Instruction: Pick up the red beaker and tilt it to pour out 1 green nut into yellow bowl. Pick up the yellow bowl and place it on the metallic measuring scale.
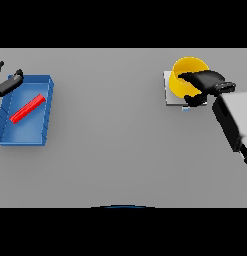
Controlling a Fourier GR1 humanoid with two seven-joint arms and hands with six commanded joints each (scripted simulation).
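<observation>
your right hand (205, 80) is clamped on the yellow bowl (187, 75), which sits on the metallic scale (171, 95). left hand (7, 84) relaxed over blue tray (45, 112) holding red beaker (28, 108).

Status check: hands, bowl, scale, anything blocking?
Right hand curled on yellow bowl, bowl over metallic scale. Left hand at blue tray corner, fingers unclear. Red beaker lying in tray. Nothing blocking.
</observation>
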